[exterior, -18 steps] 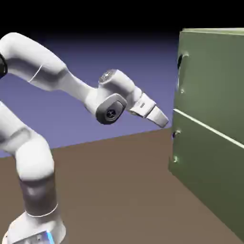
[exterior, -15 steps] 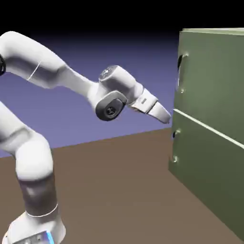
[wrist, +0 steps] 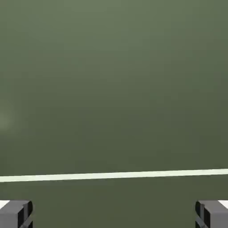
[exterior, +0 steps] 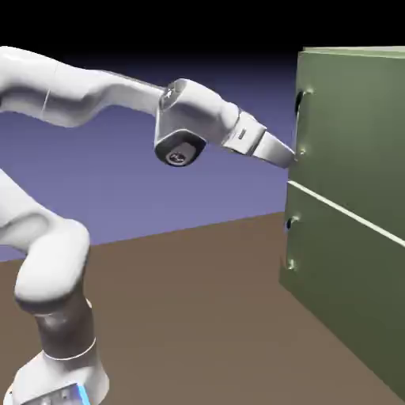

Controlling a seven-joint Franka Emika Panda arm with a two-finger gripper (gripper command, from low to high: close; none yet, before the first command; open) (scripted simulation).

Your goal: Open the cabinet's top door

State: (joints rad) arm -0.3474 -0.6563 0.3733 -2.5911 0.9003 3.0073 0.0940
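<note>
- Since the earlier frames my arm has swung up and toward the cabinet: the claw, which hung low near the level of the pale seam, now sits higher, its tip right at the front edge of the top door.
- From the hand camera I see my two grey fingertips at the bottom corners, set wide apart with nothing between them, so the claw is released and grasping nothing.
- Beyond the fingertips the hand view is filled with flat olive-green panel, crossed low down by the pale seam; the larger panel above it is the top door, close in front of the claw.
- In the exterior view the claw's tip lies just beside the lower end of the dark curved handle on the top door; I cannot tell whether it touches.
- Farther on, the cabinet stands on the brown floor at the exterior view's right, with the lower door under the seam and its own small handle well below the claw.
</note>
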